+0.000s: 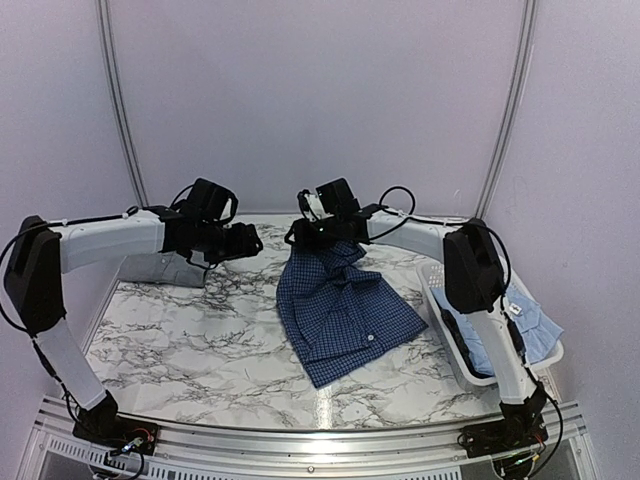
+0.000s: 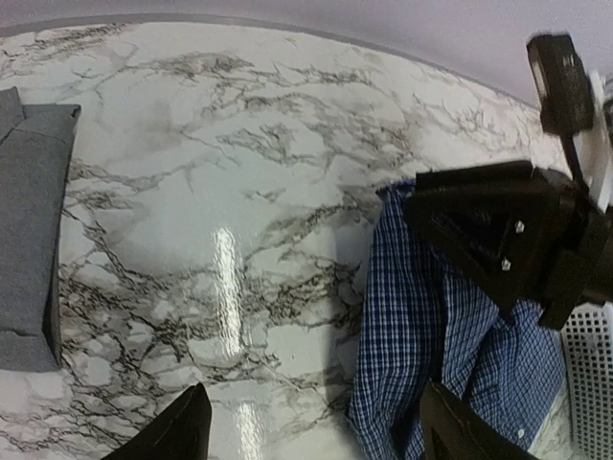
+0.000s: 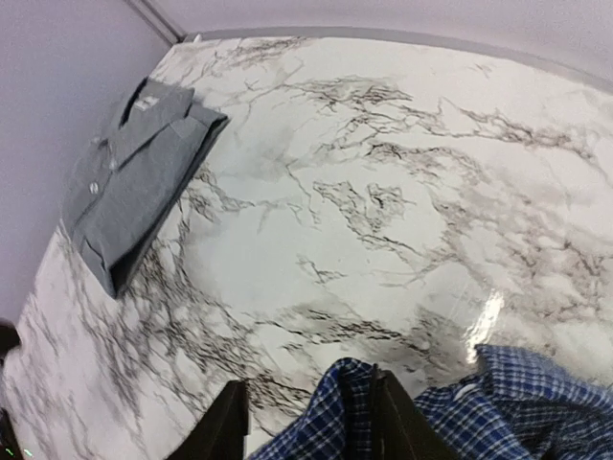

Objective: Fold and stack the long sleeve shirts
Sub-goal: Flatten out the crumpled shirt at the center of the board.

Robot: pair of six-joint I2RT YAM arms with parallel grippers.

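Observation:
The dark blue checked shirt (image 1: 345, 310) lies spread on the marble table, its far end bunched up under my right gripper (image 1: 300, 237). In the right wrist view the gripper (image 3: 311, 422) is partly open; a fold of the checked shirt (image 3: 517, 402) rises between the fingers against the right finger (image 3: 397, 426), with bare table showing beside the left one. My left gripper (image 1: 250, 243) (image 2: 311, 431) is open and empty, just left of the checked shirt (image 2: 412, 326). The grey shirt (image 1: 165, 268) (image 3: 134, 172) lies folded at the back left. The light blue shirt (image 1: 530, 325) lies in the basket.
A white basket (image 1: 440, 290) (image 2: 589, 374) stands at the table's right edge. Grey walls and a metal frame close the back and sides. The grey shirt also shows at the left edge of the left wrist view (image 2: 29, 240).

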